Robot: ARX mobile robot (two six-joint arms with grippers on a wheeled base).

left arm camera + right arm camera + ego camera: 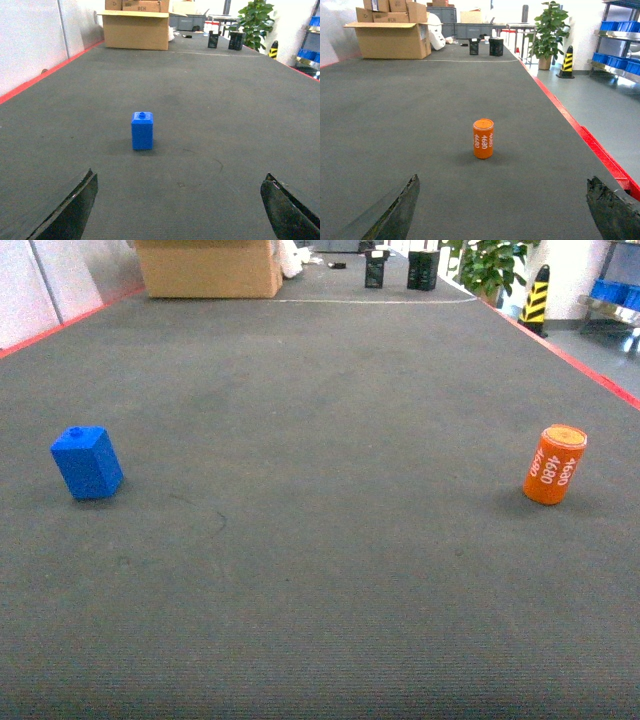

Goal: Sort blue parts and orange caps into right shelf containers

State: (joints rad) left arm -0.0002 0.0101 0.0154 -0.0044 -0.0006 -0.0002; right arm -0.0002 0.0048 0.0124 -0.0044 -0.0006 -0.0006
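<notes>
We are facing a dark grey table [320,570] with one blue part [87,462] standing upright at the left and one orange cap [554,464] standing upright at the right, well apart. We are holding the left end effector [180,212] wide open and empty, lined up behind the blue part, and the right end effector [502,212] equally wide and empty behind the orange cap. We are judging both pieces light, rigid and smooth: flat opposite faces should suit the block, while the round cap could slip or tip, so mid-height looks safest. The right wrist view is showing a shelf [620,52] carrying blue containers [622,26], barely glimpsed from the head.
</notes>
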